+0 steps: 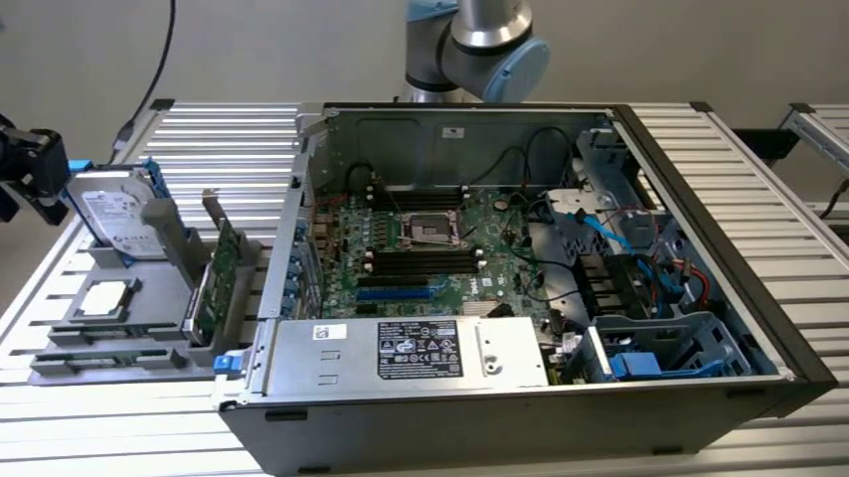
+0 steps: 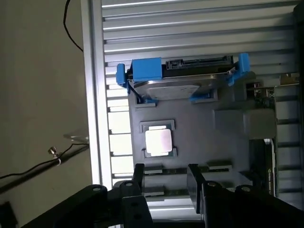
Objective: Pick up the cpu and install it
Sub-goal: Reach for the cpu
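In the exterior view you work under soft, even light from above: the ribbed aluminium table [image 1: 763, 169] reads bright, while the inside of the open black computer case [image 1: 504, 432] lies in mild shade around its green motherboard [image 1: 424, 253]. In the wrist view, expect strong glare on the small square silver cpu [image 2: 158, 141], whose top is washed out to near white. The table slats beside the dark grey plastic tray [image 2: 228, 152] are also overexposed, and the tray itself stays dim and flat.
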`<state>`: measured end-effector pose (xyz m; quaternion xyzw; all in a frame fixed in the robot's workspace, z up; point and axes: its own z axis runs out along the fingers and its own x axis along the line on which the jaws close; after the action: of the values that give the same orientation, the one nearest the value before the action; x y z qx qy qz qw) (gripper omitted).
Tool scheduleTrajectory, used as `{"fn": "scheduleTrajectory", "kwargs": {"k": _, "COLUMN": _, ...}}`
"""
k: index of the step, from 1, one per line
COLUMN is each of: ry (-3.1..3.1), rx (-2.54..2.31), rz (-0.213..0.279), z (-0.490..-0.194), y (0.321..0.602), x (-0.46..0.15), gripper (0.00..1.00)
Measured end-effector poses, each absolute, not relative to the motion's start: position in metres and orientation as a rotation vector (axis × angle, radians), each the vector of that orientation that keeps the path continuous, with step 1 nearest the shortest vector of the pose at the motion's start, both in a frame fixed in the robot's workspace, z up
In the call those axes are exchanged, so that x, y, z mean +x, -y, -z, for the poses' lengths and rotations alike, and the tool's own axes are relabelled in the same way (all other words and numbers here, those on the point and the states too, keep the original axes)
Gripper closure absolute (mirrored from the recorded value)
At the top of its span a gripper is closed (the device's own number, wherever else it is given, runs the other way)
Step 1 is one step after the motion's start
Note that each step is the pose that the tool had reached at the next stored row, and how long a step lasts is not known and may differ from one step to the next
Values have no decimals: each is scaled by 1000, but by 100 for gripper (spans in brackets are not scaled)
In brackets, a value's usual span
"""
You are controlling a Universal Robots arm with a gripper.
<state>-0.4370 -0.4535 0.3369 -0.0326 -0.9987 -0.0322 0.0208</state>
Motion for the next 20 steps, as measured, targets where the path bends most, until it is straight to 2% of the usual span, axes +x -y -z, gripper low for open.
{"fn": "scheduleTrajectory", "kwargs": {"k": 1, "ry": 3097, "rx": -94, "rz": 100, "z": -336, "y": 454, "x": -436, "gripper": 49}}
{"fn": "scheduleTrajectory", "kwargs": {"k": 11, "ry": 3092, "rx": 103, "rz": 95, "z": -318, "y": 454, "x": -434, "gripper": 49}}
{"fn": "scheduleTrajectory", "kwargs": {"k": 13, "ry": 3089, "rx": 160, "rz": 94, "z": -315, "y": 454, "x": -434, "gripper": 47}}
{"fn": "scheduleTrajectory", "kwargs": {"k": 14, "ry": 3088, "rx": 178, "rz": 94, "z": -313, "y": 454, "x": -434, "gripper": 41}}
{"fn": "scheduleTrajectory", "kwargs": {"k": 20, "ry": 3087, "rx": 185, "rz": 93, "z": -302, "y": 451, "x": -434, "gripper": 41}}
